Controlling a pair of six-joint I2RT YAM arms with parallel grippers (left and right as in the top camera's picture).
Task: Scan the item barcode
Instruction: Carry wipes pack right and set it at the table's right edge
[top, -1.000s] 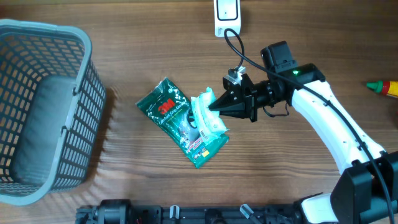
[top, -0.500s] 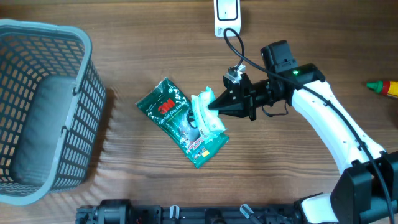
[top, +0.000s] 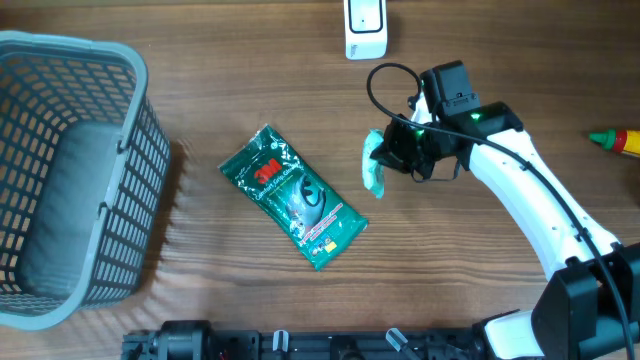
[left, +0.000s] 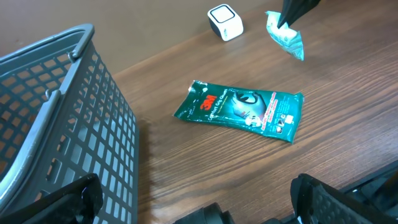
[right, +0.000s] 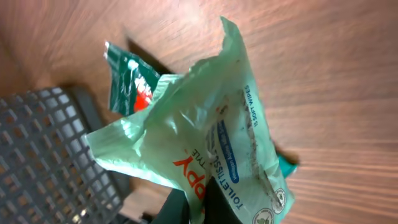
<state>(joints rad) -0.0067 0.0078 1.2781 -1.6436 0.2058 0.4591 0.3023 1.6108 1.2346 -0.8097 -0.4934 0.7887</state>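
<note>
The tissue pack (top: 374, 166) hangs clear of the table (top: 230, 290), a pale green, crumpled film packet pinched by one edge in the right gripper (top: 396, 155), whose jaws are clamped tight on it. It sits between the dark green 3M pouch (top: 293, 195), which lies flat on the wood, and the white scanner (top: 366, 22) at the far edge, near the scanner but not yet over it. In the right wrist view the pack's printed face shows lettering, but no barcode can be made out, so which side carries the code cannot be told.

The risks follow from that hold. The grip is on thin film rather than the pack's body, so the pack could slide out on a quick move. Because it dangles, it may also swing or twist and turn the code away from the scanner window. Creased film could leave the code unreadable even when it faces the right way. A black cable (top: 383, 76) loops just above the wrist, close to the path toward the scanner — it might snag.

The left gripper (left: 193, 186) waits high near the basket (top: 60, 180), jaws spread wide and holding nothing.
</note>
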